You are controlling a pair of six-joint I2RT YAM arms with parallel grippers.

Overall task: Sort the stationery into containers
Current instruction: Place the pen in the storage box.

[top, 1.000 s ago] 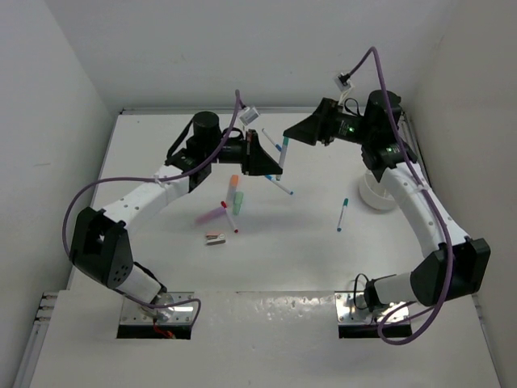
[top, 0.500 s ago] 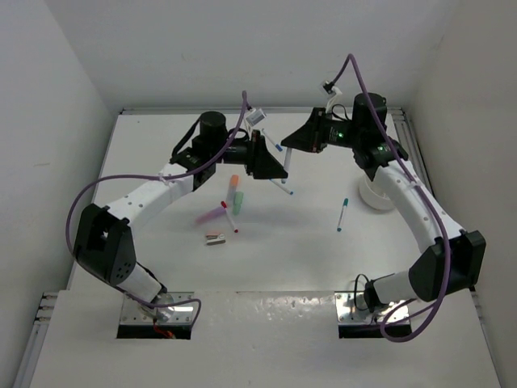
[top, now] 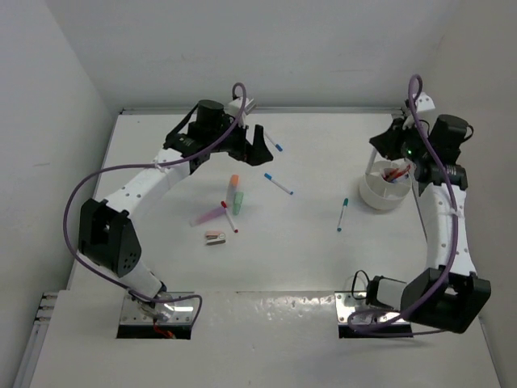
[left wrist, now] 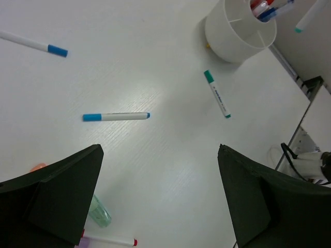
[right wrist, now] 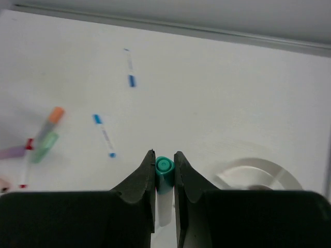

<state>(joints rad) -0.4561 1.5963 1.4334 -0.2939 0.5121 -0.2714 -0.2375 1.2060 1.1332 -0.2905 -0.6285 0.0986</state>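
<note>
White and slim, the teal-capped pen (right wrist: 164, 170) stands pinched between the nearly closed fingers of the right tool (right wrist: 164, 159), held in the air close by the round white tub (top: 373, 196), which contains red- and blue-capped pens (left wrist: 266, 9). The left tool (left wrist: 158, 194) hangs spread wide, gripping nothing, over a blue-capped pen (left wrist: 116, 116) lying on the counter (top: 307, 242). Highlighters (top: 237, 198) and a small block (top: 214, 238) lie nearer the arm bases.
</note>
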